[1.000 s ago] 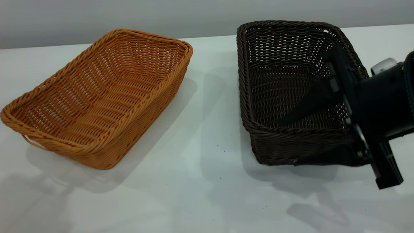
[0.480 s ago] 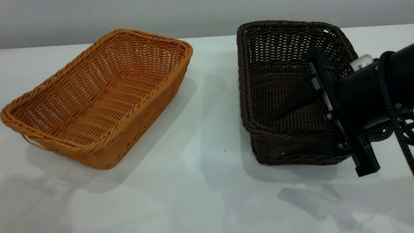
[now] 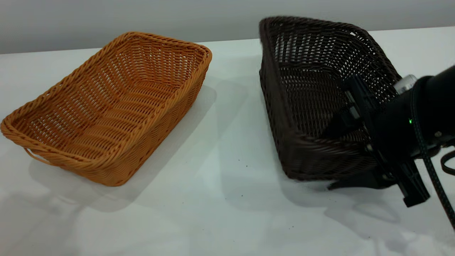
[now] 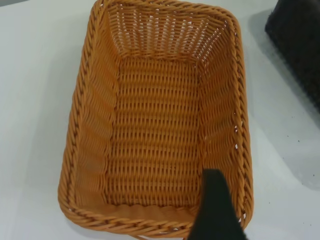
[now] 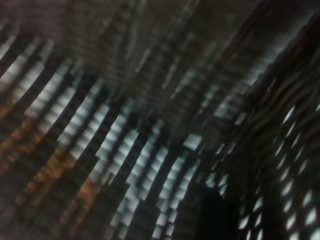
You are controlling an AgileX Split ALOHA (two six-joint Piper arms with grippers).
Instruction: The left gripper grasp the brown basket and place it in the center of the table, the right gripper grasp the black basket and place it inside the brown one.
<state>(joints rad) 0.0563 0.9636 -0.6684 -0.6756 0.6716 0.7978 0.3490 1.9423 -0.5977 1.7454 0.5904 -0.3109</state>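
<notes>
The brown basket (image 3: 110, 106) is woven orange-brown wicker and rests on the white table (image 3: 220, 199) at the left. It fills the left wrist view (image 4: 160, 120). My left gripper (image 4: 215, 215) shows only as a dark part over that basket's near corner. It is out of the exterior view. The black basket (image 3: 312, 89) is at the right, tilted, with its left side raised off the table. My right gripper (image 3: 328, 160) is closing on its near wall, one finger inside and one outside. The right wrist view shows only blurred black weave (image 5: 150, 125).
A grey wall (image 3: 213, 14) runs behind the table's far edge. A strip of bare table lies between the two baskets. A corner of the black basket (image 4: 300, 45) shows in the left wrist view. The right arm's cable (image 3: 432, 170) hangs at the far right.
My right gripper has moved down over the black basket's near wall. The black basket has tipped and risen. The brown basket has not moved.
</notes>
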